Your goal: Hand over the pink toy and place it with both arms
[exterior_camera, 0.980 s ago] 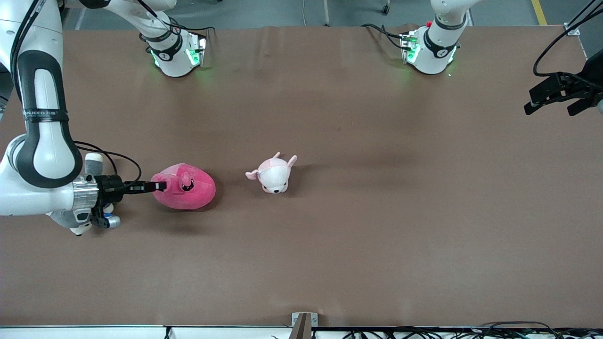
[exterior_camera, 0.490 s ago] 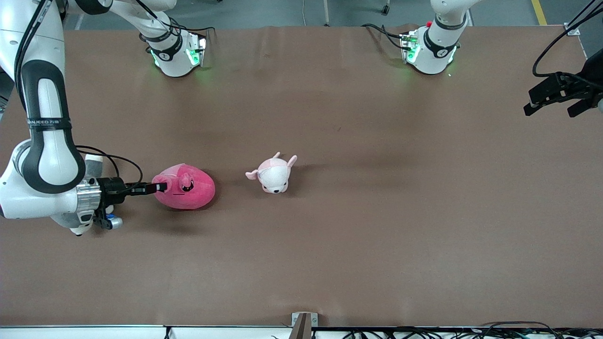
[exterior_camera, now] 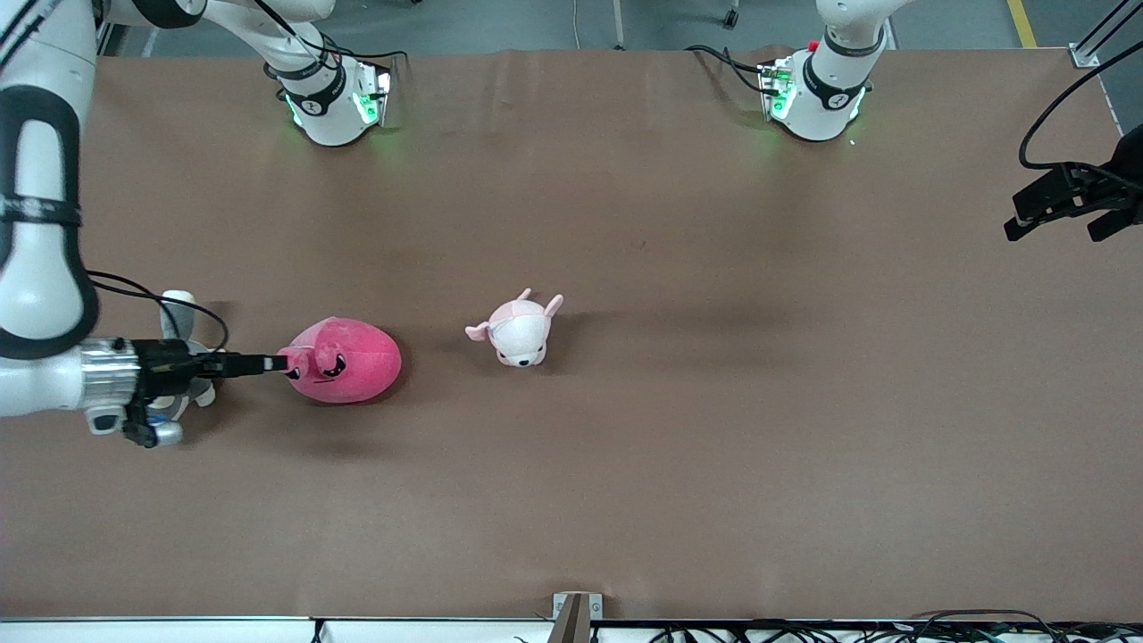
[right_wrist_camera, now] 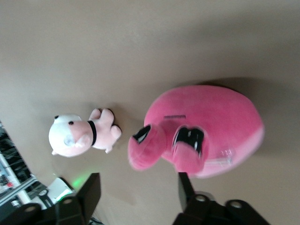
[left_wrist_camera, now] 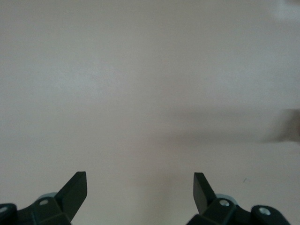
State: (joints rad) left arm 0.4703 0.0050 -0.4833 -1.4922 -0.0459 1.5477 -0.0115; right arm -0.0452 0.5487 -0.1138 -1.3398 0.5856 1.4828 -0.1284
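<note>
The pink toy [exterior_camera: 344, 361], a round hot-pink plush with dark angry eyes, lies on the brown table toward the right arm's end. My right gripper [exterior_camera: 275, 364] is level with it, at the toy's edge. In the right wrist view the right gripper [right_wrist_camera: 138, 180] is open and empty, and the pink toy [right_wrist_camera: 206, 131] lies just past the fingertips [right_wrist_camera: 93, 185]. My left gripper [exterior_camera: 1049, 234] hangs open over the left arm's end of the table. In the left wrist view the left gripper [left_wrist_camera: 140, 180] shows only bare table between its fingers.
A smaller pale pink-and-white plush animal [exterior_camera: 518, 329] lies beside the pink toy, toward the table's middle; it also shows in the right wrist view [right_wrist_camera: 82, 133]. The two arm bases [exterior_camera: 335, 103] [exterior_camera: 817, 94] stand along the table's edge farthest from the front camera.
My right gripper has drawn back toward the right arm's end of the table, off the pink toy. The toy shifted and rolled slightly the same way. The left gripper drifted a little.
</note>
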